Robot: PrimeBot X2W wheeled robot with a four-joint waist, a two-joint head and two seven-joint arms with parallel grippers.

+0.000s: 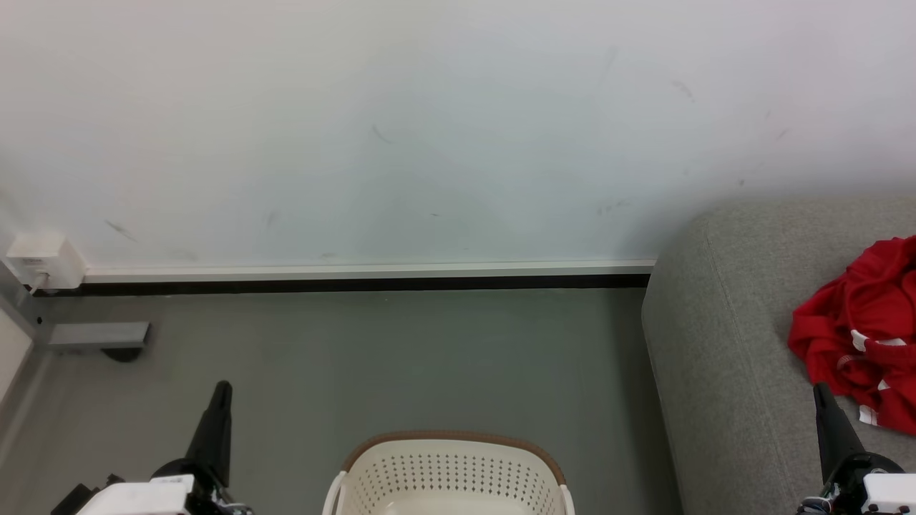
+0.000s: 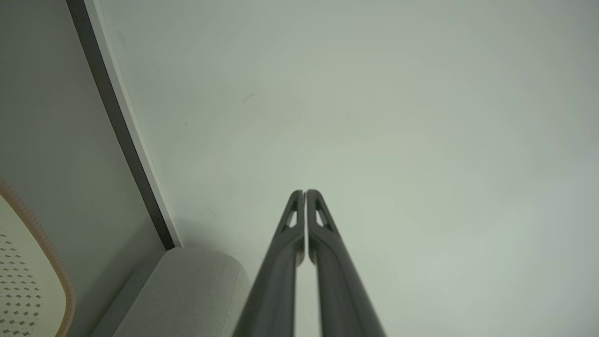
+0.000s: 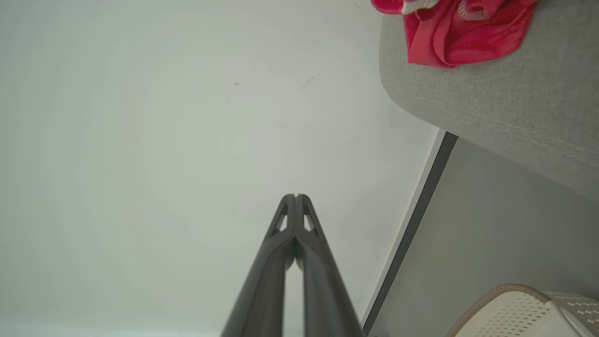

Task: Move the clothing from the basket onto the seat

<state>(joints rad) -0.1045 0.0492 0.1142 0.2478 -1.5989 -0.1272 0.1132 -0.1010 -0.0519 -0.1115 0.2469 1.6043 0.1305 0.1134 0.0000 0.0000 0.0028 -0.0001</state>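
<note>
Both fingers of the left gripper (image 1: 222, 391), lower left, and the right gripper (image 1: 821, 391), lower right, are pressing together, holding nothing. Clothing (image 1: 862, 322) is lying on the seat (image 1: 715, 343) at right; the basket (image 1: 451, 476) is sitting bottom centre on the floor (image 1: 393, 357).

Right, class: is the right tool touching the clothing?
Apart. The right wrist view shows the right tool, shut, pointing at the wall, with clear wall between it and the clothing on the seat.
</note>
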